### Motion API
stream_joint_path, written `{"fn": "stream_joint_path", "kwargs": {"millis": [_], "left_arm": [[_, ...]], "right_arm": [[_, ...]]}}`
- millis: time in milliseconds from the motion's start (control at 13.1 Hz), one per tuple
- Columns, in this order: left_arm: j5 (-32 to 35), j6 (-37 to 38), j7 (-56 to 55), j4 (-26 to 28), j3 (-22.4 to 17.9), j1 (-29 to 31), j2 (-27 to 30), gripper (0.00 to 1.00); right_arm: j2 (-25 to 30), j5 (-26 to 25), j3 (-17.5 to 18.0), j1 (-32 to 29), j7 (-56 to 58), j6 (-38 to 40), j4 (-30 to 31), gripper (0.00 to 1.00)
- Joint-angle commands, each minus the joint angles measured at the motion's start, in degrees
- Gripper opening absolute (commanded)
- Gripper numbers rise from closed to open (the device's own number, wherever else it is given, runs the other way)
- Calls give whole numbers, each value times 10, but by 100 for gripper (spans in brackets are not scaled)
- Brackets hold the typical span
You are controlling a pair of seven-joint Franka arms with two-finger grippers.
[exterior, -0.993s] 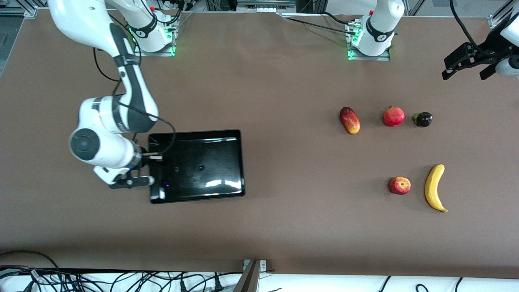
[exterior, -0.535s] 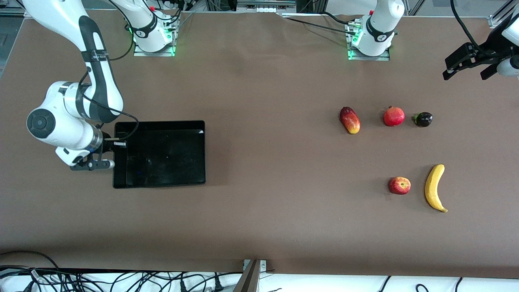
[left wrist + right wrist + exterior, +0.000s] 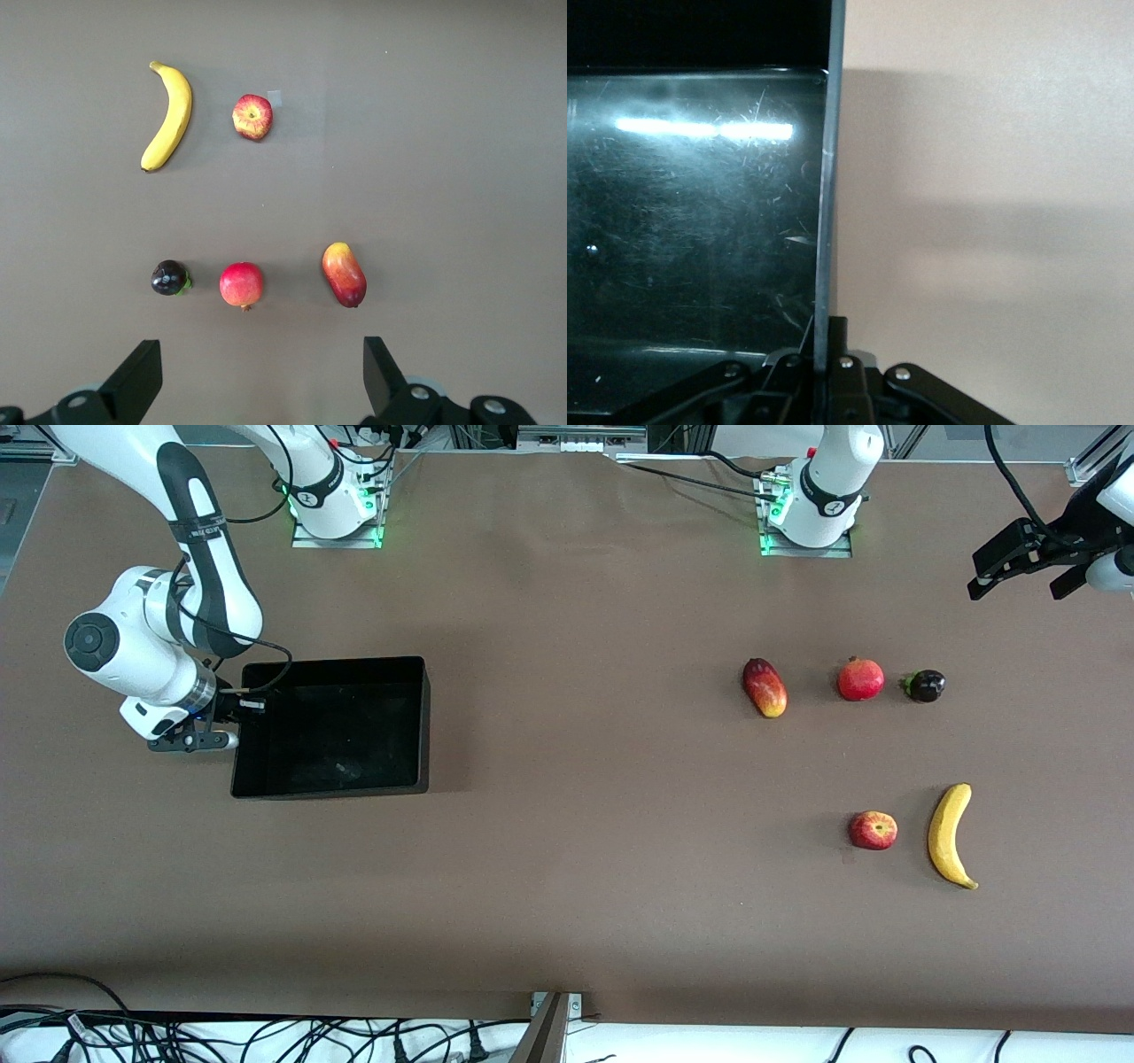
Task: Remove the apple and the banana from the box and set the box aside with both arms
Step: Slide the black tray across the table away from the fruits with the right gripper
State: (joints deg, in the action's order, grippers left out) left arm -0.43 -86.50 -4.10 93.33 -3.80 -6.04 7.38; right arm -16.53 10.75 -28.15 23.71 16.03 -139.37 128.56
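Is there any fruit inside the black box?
No, the black box shows only its bare dark floor, while the apple and banana lie on the table toward the left arm's end.

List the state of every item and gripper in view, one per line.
black tray: empty, gripped by one wall
right gripper: shut on the tray wall
left gripper: open, waiting above the fruits
apple: on table beside banana
banana: lying flat
mango, pomegranate, dark purple fruit: in a row, untouched

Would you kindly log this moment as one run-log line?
right hand: shut on box wall, toward right arm's end | left hand: open, high over table, waiting | apple, banana: on table
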Motion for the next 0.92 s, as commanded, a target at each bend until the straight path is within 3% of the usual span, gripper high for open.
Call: {"fn": "stream_joint_path", "kwargs": {"millis": [0, 382, 840], "left_arm": [[-3, 7, 0, 1, -5, -2, 6, 100], [-3, 7, -1, 1, -9, -4, 6, 100], [-3, 8, 0, 1, -9, -4, 6, 100]], "right_arm": [[15, 4, -2, 12, 10, 3, -23, 100], [11, -21, -2, 53, -84, 217, -223, 100], [92, -26, -4, 63, -98, 402, -339, 100]]}}
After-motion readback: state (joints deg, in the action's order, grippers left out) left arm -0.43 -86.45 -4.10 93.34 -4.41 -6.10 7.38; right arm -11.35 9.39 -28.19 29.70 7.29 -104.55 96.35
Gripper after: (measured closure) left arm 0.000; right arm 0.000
